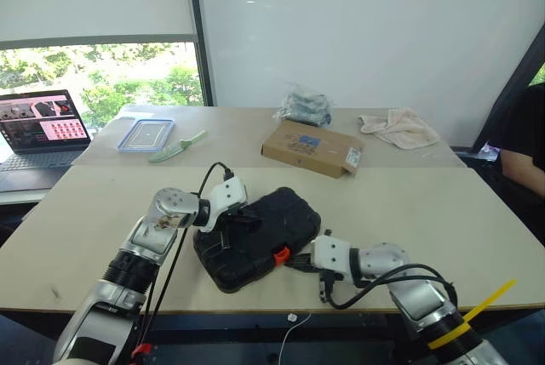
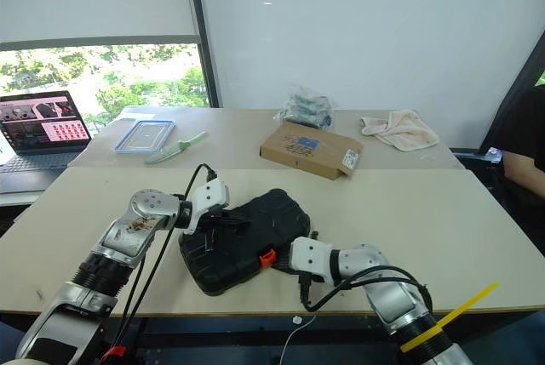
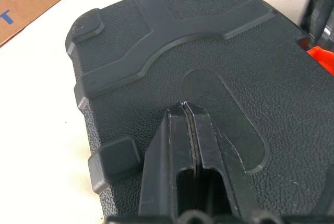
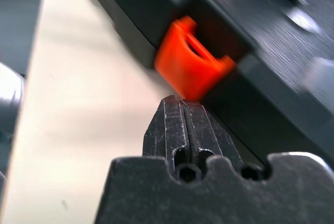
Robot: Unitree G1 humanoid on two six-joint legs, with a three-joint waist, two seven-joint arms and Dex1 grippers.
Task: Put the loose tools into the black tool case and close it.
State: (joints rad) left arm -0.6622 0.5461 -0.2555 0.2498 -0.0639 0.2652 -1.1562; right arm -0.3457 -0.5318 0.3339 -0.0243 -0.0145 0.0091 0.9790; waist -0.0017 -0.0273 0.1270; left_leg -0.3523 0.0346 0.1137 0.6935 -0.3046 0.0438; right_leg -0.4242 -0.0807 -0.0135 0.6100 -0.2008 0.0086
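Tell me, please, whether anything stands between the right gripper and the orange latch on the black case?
Nothing visible does. The right gripper, shut, has its tips right at the orange latch on the front edge of the closed black tool case, with only bare table beside them.

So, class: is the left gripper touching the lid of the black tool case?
Touching. The left wrist view shows the left gripper, shut, with its tips pressed on the black tool case lid.
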